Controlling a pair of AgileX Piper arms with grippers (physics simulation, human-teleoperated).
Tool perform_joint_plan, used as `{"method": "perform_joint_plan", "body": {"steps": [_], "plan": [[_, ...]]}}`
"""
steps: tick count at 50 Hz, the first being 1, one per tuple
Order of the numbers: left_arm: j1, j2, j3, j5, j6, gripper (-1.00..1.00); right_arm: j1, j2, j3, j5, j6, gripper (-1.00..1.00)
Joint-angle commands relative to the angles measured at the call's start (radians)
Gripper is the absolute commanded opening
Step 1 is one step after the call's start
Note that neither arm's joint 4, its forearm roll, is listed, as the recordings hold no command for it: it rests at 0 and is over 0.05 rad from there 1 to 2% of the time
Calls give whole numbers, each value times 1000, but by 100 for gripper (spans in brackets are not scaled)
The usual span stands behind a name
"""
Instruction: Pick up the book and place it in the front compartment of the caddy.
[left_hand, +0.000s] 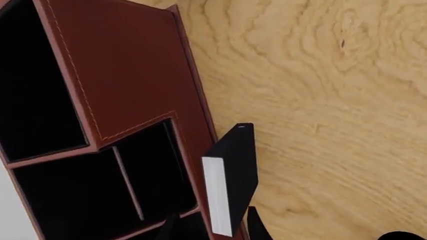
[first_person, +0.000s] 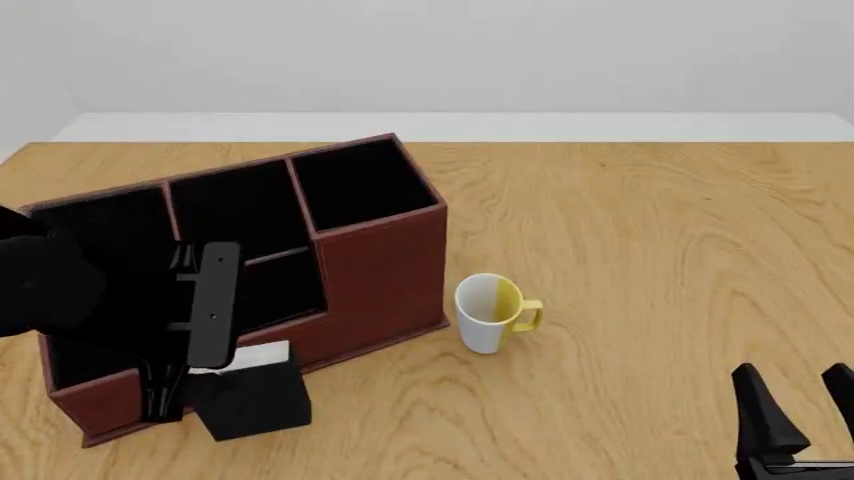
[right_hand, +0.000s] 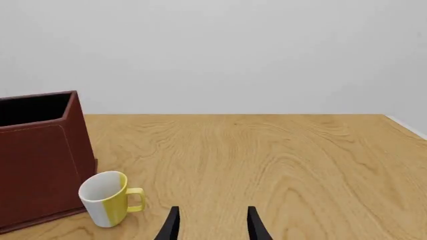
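At the caddy's (first_person: 380, 260) near wall, toward its left end, the left end effector (first_person: 167, 385) is open, its fingers parted at the book (first_person: 254, 395), which is tilted, outside the low front compartment and beside its rim; whether it touches the desk (first_person: 641, 230) I cannot tell. Just right of the caddy stands a white-and-yellow mug (first_person: 491, 312), apart from it. Well right of the caddy, over bare desk near the front edge, the right end effector (first_person: 801, 400) hangs parted and holds nothing.
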Motion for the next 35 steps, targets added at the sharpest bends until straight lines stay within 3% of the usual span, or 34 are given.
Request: {"method": "perform_joint_plan", "body": {"steps": [1,21,26,35], "plan": [[48,17,58,-65,40,100,0,0,0,0,0,100],[63,62,108,-152,26,100,0,0,0,0,0,100],[99,69,143,-182,62,100,0,0,0,0,0,100],[87,83,159,-204,35,100,0,0,0,0,0,100]]}}
